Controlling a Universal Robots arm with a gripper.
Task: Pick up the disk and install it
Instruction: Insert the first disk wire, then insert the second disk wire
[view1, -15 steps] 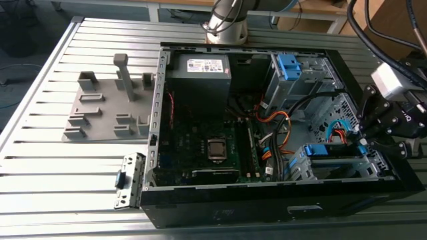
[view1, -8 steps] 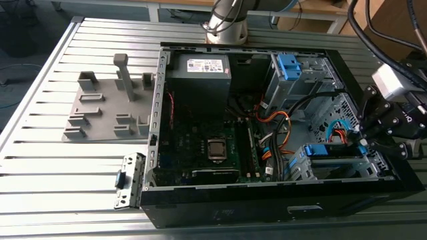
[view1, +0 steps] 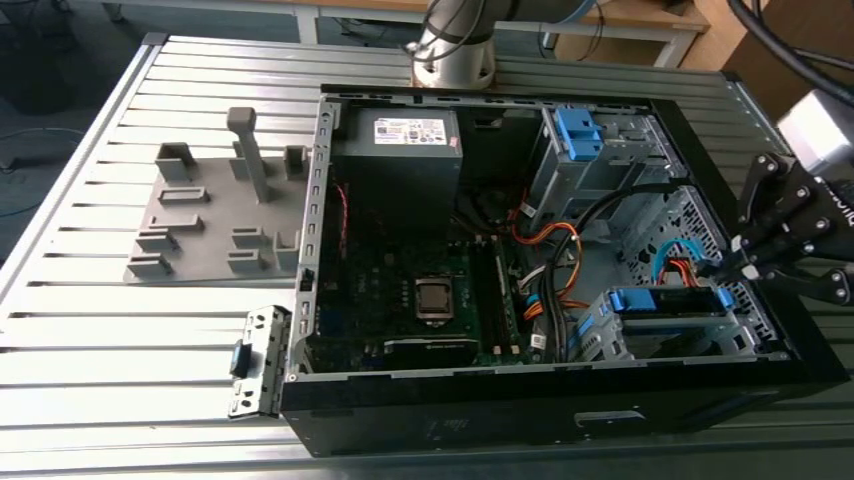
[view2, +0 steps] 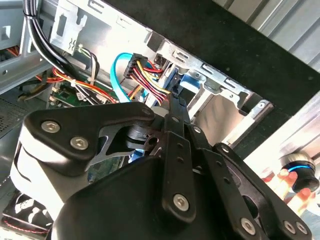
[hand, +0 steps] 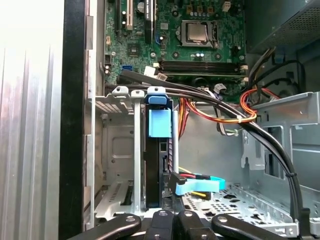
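Blue-railed disk seated in drive cage, beside gripper; fingers shut.

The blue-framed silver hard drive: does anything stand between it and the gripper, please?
Yes: red and yellow power wires lie between the gripper and the blue-framed silver hard drive. A light-blue flat cable lies in that gap too.

An open computer case is laid on a slatted metal table; a grey fixture is set beside it.
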